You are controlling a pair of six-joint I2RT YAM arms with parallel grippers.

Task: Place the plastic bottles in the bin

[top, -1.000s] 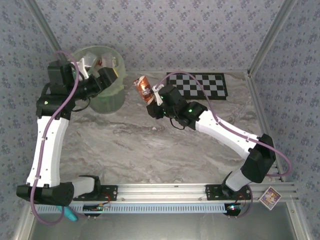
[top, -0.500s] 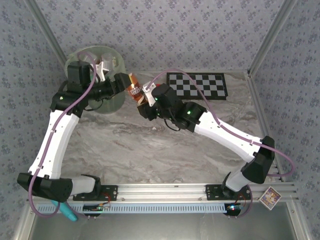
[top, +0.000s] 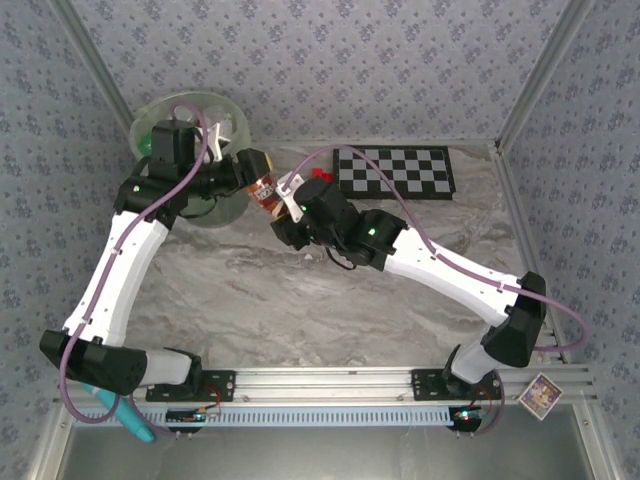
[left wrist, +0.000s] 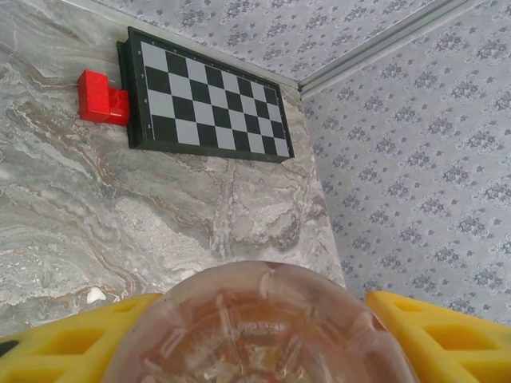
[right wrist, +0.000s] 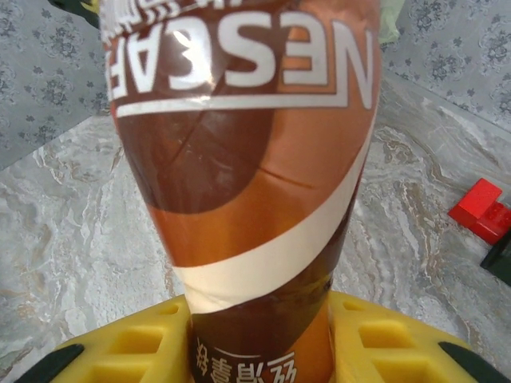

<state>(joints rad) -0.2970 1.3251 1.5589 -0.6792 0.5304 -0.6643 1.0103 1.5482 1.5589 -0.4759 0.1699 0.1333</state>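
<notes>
A brown-and-orange labelled plastic bottle [top: 264,187] hangs in the air between my two grippers, just right of the bin [top: 222,208], a pale-green translucent bucket at the back left. My left gripper [top: 254,172] has its yellow fingers [left wrist: 76,339] on either side of the bottle's clear base [left wrist: 263,327]. My right gripper [top: 284,202] holds the narrow neck end of the bottle [right wrist: 239,159], with yellow pads [right wrist: 128,351] against both sides. The right gripper is shut on this same bottle; the left is still closing.
A black-and-white checkerboard [top: 395,172] lies flat at the back right, with a small red block [top: 320,175] at its left end. The marbled table [top: 300,290] stretches toward the arm bases. Patterned walls close in the back and sides.
My left arm swung right, away from over the bin, and its jaws began closing on the bottle's base. My right arm carried the bottle left toward the bin.
</notes>
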